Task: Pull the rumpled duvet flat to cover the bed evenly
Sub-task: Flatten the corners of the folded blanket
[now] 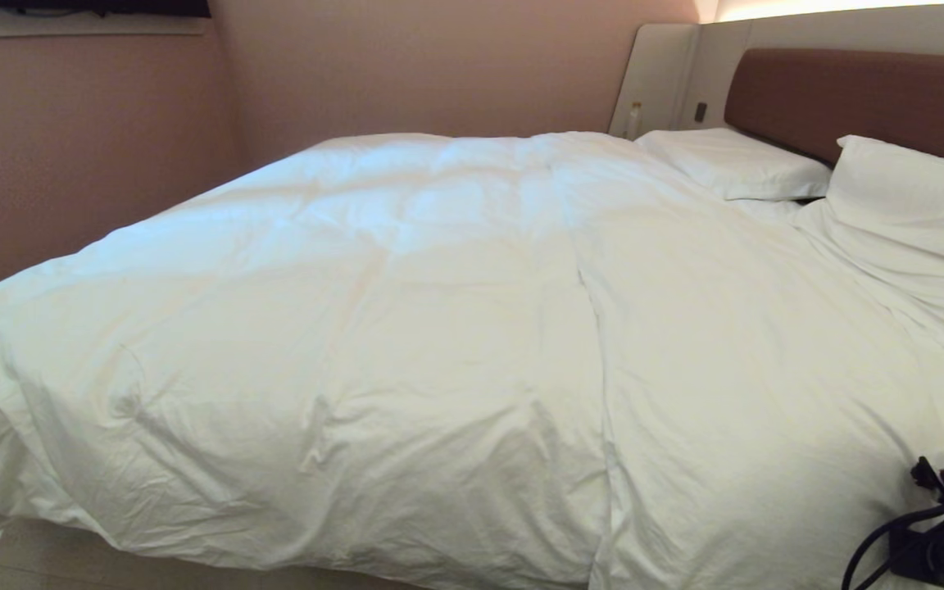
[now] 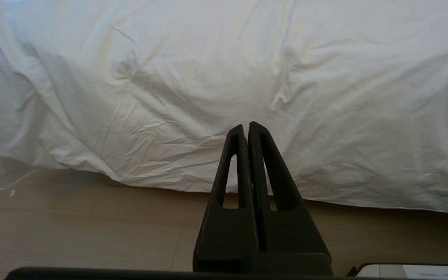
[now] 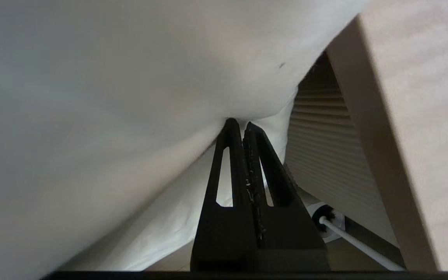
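A: Where is the duvet (image 1: 439, 328) right now?

B: It lies across the bed (image 1: 857, 98), covering most of the mattress from the near edge up toward the two pillows (image 1: 734, 164) by the brown headboard. A long ridge runs down its middle, and the surface is creased, most of all at the near left corner, where it bunches and hangs over the side. In the left wrist view its edge droops down to just above the wooden floor (image 2: 72, 233).

A: And the left end effector (image 2: 247, 128)?

B: Its two dark fingers are pressed together with nothing between them. It points at the hanging side of the duvet, apart from the cloth.

A: What about the right end effector (image 3: 238, 125)?

B: It sits low at the right side of the bed; in the head view only a dark part of that arm with looped cables shows at the bottom right corner. In its own wrist view the fingers are drawn together, with the tips up against a fold of white duvet. Whether cloth is pinched between them, I cannot tell. Beside it stands a tan panel (image 3: 403, 116), with a ribbed surface behind.
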Controlling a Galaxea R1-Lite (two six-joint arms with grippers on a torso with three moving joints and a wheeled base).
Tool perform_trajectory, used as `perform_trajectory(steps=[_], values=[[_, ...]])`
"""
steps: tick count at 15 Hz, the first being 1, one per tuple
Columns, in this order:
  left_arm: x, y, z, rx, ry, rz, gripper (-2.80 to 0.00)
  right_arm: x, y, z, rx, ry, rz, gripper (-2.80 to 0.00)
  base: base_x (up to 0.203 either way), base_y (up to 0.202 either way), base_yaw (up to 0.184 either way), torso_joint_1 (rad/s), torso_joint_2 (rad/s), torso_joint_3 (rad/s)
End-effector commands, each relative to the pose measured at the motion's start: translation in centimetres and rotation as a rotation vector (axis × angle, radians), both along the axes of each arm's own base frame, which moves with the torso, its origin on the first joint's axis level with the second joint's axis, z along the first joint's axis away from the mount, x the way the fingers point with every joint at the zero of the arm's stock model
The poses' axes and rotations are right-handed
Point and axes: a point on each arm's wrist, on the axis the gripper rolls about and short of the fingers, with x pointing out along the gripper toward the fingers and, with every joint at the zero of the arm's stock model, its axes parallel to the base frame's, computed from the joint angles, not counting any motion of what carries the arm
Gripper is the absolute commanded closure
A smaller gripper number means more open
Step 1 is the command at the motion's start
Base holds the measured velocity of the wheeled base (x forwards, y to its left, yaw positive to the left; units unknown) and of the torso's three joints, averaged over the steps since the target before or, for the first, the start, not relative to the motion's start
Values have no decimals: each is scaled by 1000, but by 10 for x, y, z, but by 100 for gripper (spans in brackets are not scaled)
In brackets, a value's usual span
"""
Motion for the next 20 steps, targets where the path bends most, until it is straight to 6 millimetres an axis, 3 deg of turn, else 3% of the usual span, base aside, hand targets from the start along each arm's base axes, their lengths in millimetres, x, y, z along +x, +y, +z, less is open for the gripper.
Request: perform_trajectory(steps=[1, 11, 20], values=[[0, 0, 0, 0, 0, 1, 0, 2, 1, -7, -5, 28, -2, 0, 0, 0, 0, 0, 0, 0], [0, 0, 0, 0, 0, 1, 0, 15, -2, -27, -28, 84, 39, 0, 0, 0, 0, 0, 0, 0], [0, 0, 0, 0, 0, 1, 0, 23, -3, -50, -183, 139, 58, 0, 0, 0, 0, 0, 0, 0]])
